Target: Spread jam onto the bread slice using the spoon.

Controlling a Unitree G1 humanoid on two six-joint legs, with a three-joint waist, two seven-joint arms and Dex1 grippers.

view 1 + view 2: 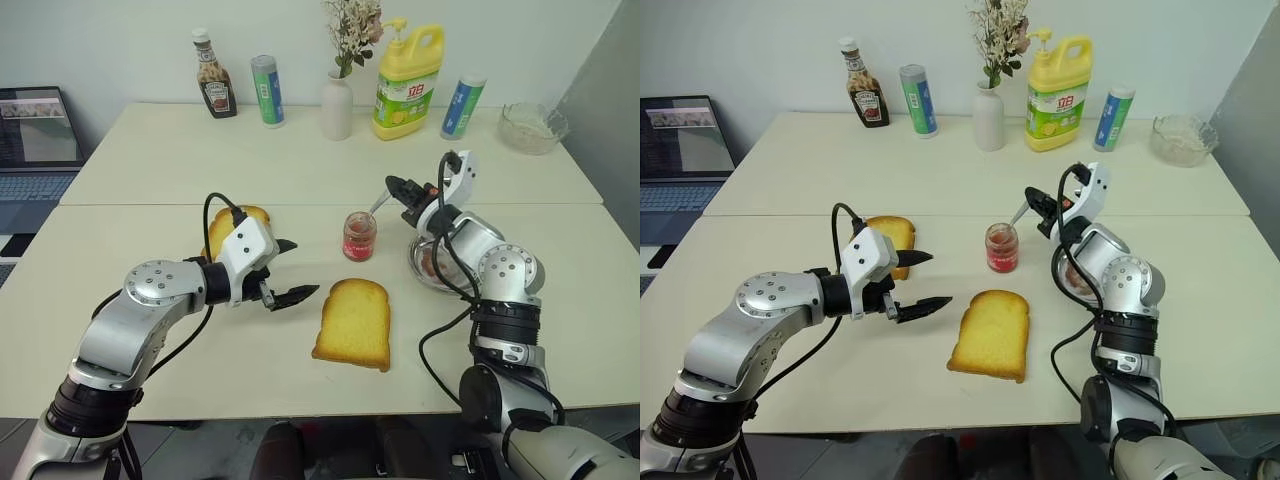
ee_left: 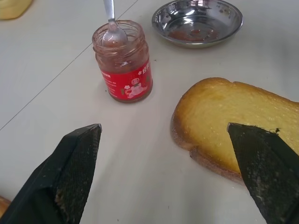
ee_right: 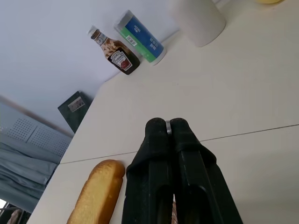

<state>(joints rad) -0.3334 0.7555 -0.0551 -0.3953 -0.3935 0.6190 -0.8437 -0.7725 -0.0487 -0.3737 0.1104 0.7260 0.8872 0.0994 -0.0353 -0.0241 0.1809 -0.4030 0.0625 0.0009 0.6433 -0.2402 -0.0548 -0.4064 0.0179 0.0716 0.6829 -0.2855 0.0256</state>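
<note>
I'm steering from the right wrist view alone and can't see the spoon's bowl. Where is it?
Observer: The spoon has its bowl at the mouth of the jam jar. The right end effector is shut on its handle.
Operator: Where's the bread slice?
Observer: The bread slice lies flat on the table, nearer the robot than the jar and apart from it.
Operator: Is the left end effector in the way?
Observer: The left end effector is open, left of the slice, and holds nothing.
</note>
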